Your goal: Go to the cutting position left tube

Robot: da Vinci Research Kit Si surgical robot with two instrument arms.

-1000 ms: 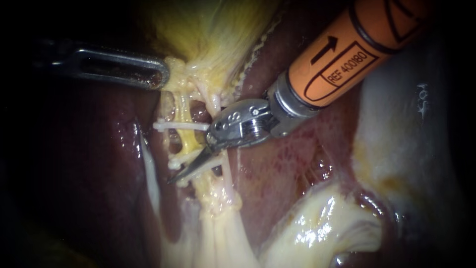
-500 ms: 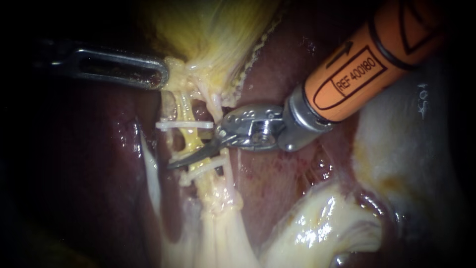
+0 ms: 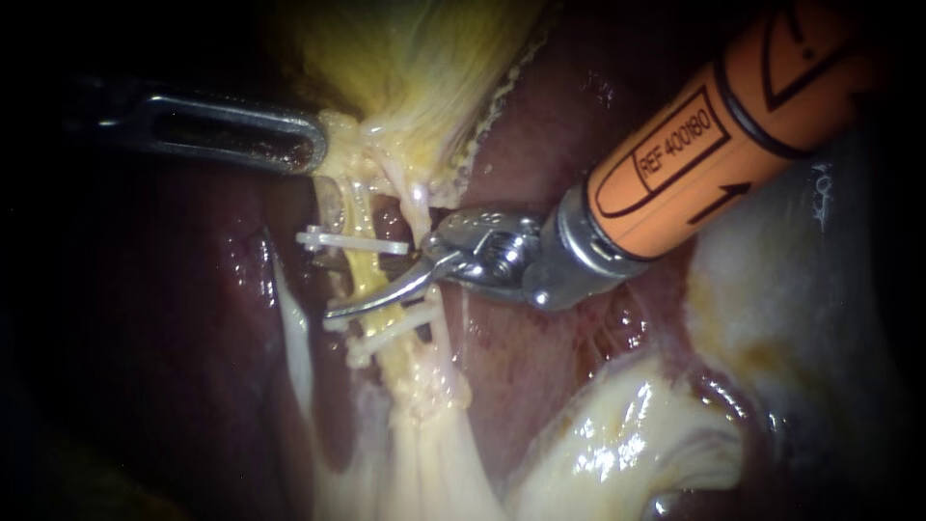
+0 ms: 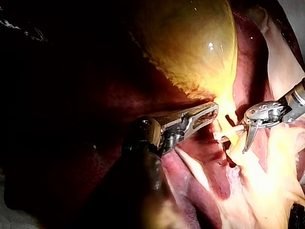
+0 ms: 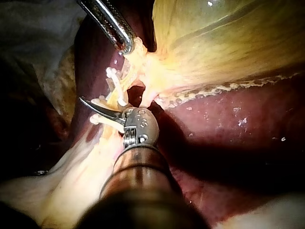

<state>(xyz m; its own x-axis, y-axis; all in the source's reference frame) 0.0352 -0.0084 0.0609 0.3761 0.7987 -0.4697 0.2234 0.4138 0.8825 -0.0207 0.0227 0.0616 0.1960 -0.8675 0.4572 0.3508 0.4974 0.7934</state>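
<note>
Reaching in from the upper right of the endoscope view, my right instrument (image 3: pixel 340 310) is nearest the camera, and its orange shaft (image 3: pixel 714 145) fills that corner. Its 2 slim curved blades are parted and grip nothing. One rests in front of and the other behind the left tube (image 3: pixel 362 275), the yellow strand just left of centre. The blades sit between 1 white clip (image 3: pixel 352 242) above and 2 lower clips (image 3: pixel 386 333) below. I judge the approach nearly finished: the tip is at the cutting level and the open blades already straddle the tube. The next move calls for a small advance at most, or holding there, clear of every clip.

Farther back, my left instrument (image 3: pixel 309 145) comes in from the upper left. Its jaws are closed on the gallbladder neck (image 3: pixel 342 130), which seems to keep the strands taut. Behind lie the gallbladder (image 3: pixel 415 58) at top centre and the dark liver (image 3: pixel 193 309).

The back of the tube is hidden under the front blade. A pale strand (image 3: pixel 424 203) just right of it may be the other tube; I cannot tell. The left instrument's shaft fades into darkness at the frame's edge.
</note>
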